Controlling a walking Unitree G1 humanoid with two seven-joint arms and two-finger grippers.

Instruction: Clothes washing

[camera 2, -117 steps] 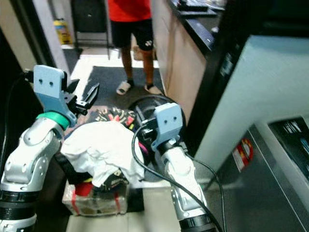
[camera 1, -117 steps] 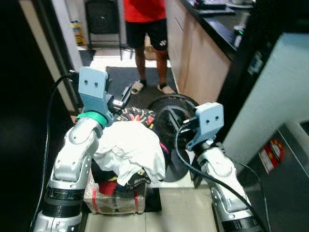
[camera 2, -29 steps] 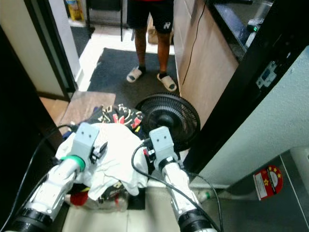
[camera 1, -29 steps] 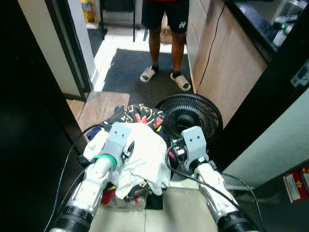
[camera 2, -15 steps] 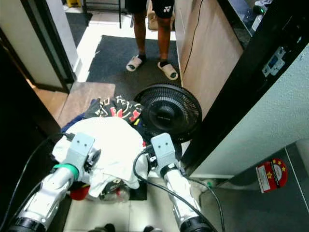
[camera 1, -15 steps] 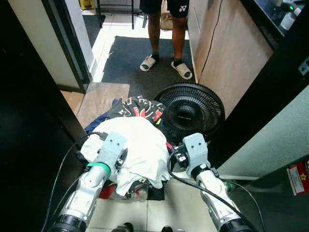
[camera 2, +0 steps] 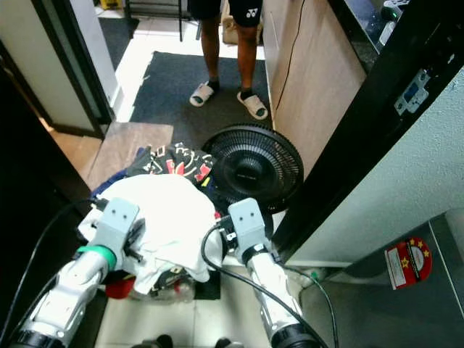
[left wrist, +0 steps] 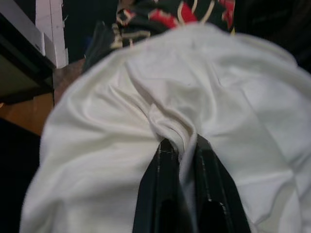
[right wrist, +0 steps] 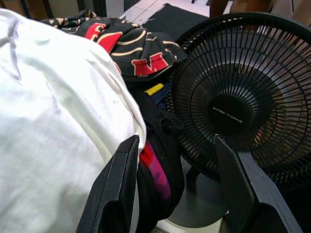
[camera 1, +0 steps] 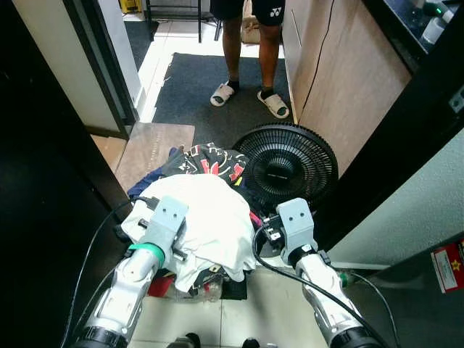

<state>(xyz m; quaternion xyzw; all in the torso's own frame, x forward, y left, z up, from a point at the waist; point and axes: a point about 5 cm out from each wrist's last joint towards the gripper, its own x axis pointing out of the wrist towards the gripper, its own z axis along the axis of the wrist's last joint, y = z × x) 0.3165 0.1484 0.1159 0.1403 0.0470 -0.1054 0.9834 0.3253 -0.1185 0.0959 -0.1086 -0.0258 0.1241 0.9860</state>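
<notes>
Pinching a fold of the white shirt (left wrist: 175, 126) atop the laundry pile (camera 1: 206, 163) left of the fan (camera 1: 286, 165), the left gripper (left wrist: 179, 148) seems set to lift it, while the right gripper (right wrist: 177, 162) waits spread wide, holding nothing.

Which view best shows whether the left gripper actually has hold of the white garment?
The left wrist view: the left gripper has its fingers closed on a pinched fold of the white garment. In the eye views the white garment tops the laundry pile, but the wrist housing hides the fingertips. The right wrist view shows the cloth's edge beside the fan.
</notes>
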